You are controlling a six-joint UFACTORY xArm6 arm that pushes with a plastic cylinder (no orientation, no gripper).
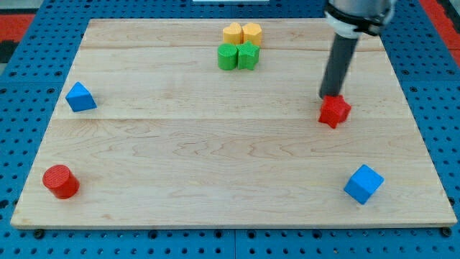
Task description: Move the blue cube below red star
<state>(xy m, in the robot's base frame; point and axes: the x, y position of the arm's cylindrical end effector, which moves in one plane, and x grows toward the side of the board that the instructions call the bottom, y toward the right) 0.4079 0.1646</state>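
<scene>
though my tip (330, 96) moves just behind the red star-shaped block (335, 111), having no gripper to open or close, the blue cube (363, 184) sits lower-right, apart; nudging it leftward remains.

Blue cube (363, 184): solid light-blue block, sits flat on table, turned so one corner faces view's bottom. Location: view's lower right, near table's bottom edge.

Red star (334, 111): red star-shaped block, flat on table, view's right, mid-height. Lies above blue cube and slightly toward view's left; the two well apart, bare wood between.
</scene>
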